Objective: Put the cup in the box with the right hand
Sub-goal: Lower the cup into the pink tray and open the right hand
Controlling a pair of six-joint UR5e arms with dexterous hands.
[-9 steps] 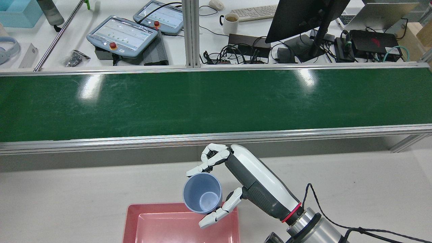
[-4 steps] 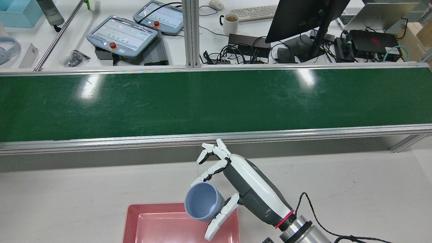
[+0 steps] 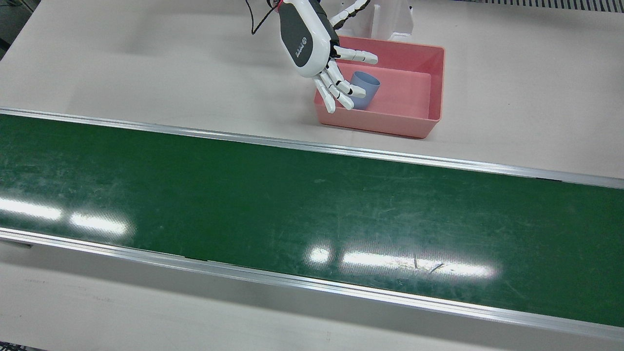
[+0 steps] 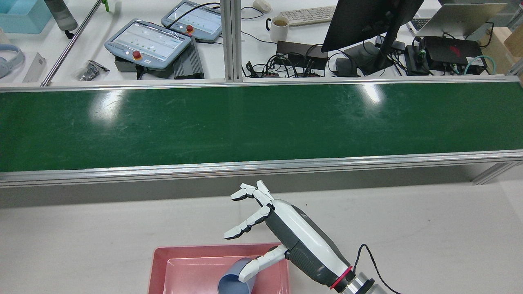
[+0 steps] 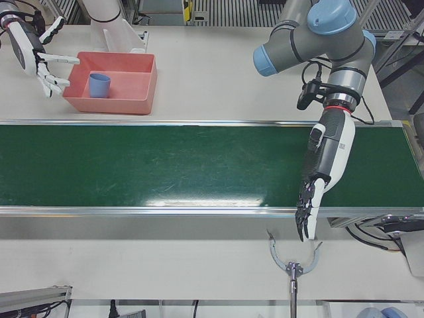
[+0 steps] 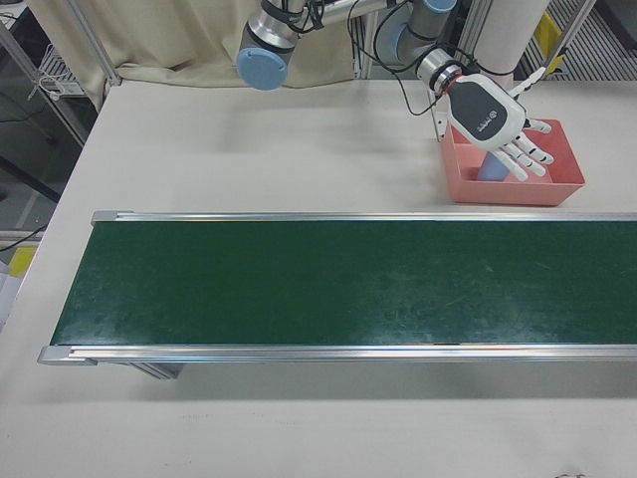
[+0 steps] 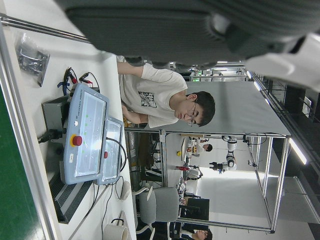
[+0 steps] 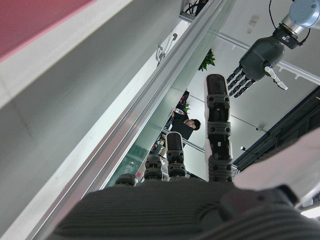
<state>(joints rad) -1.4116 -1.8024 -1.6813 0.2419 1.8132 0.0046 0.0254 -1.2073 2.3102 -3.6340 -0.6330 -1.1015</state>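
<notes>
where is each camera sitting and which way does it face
Front view: high on the operators' side, looking down; right hand, cup in pink box.
Rear view: high behind the arms, facing the green belt; right hand.
Left-front view: left hand over belt.
Right-front view: right hand above box.
Left hand view: desk pendants, a seated person.
Right hand view: own fingers, left hand beyond.
Front and rear share box, cup, right hand.

Long green conveyor belt (image 4: 261, 122) with aluminium side rails runs right across the pale bench (image 3: 146, 63), pretty scuffed and catching glare from the lights. Behind it there's a cluttered white desk: two grey teach pendants with red stop buttons (image 4: 148, 43), a white mug of brownish drink (image 4: 280, 27), a white keyboard (image 4: 308, 14), a black monitor on a stand (image 4: 367, 20) and a tangle of black cables (image 4: 286, 65). A person in a white t-shirt (image 7: 165, 100) sits beyond the pendants.
</notes>
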